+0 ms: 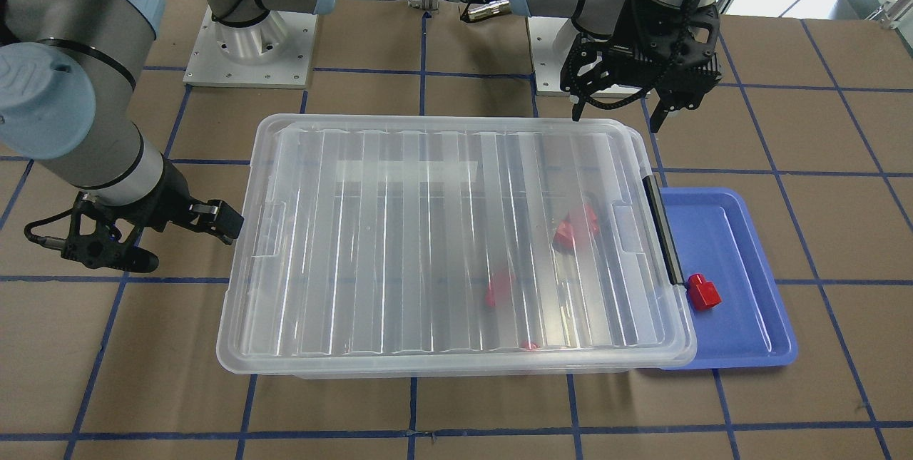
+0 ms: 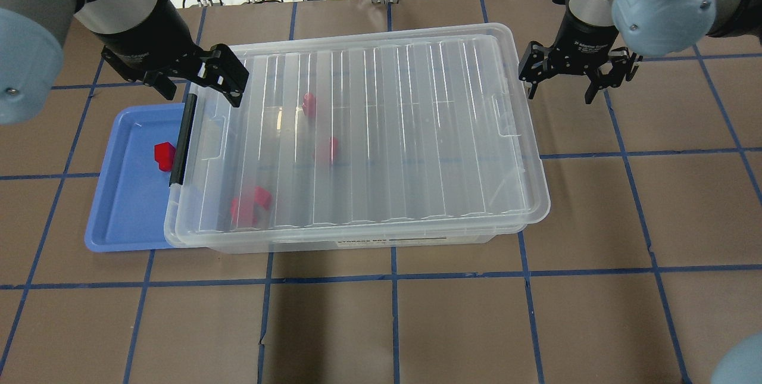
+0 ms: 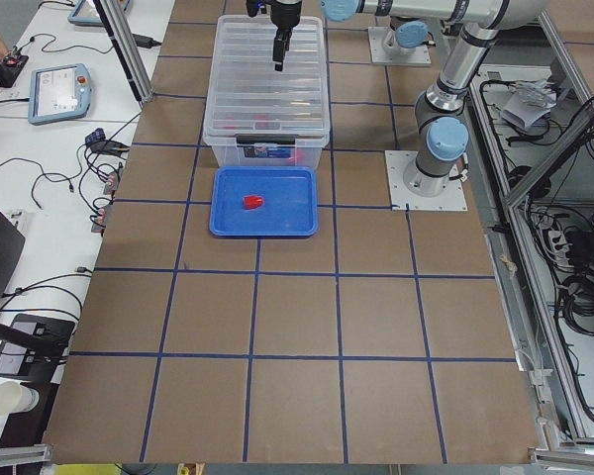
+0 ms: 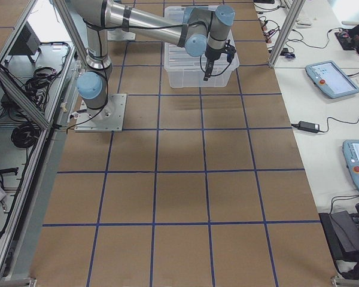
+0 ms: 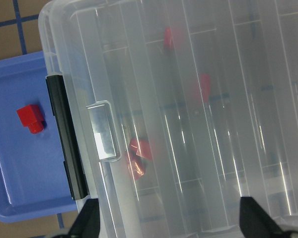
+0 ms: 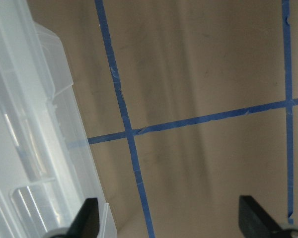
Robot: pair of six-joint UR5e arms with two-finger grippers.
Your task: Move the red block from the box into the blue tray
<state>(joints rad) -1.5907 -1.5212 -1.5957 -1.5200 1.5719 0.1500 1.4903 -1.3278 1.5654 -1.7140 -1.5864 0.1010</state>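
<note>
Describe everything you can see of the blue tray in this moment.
The blue tray is a shallow rectangular periwinkle tray, plastic by its look, with a raised rim and rounded corners. It lies flat on the brown table, against the latch end of the clear box, whose lid rim covers its nearest edge in the overhead view. One red block lies in it, near the box side; nothing else shows in it.
</note>
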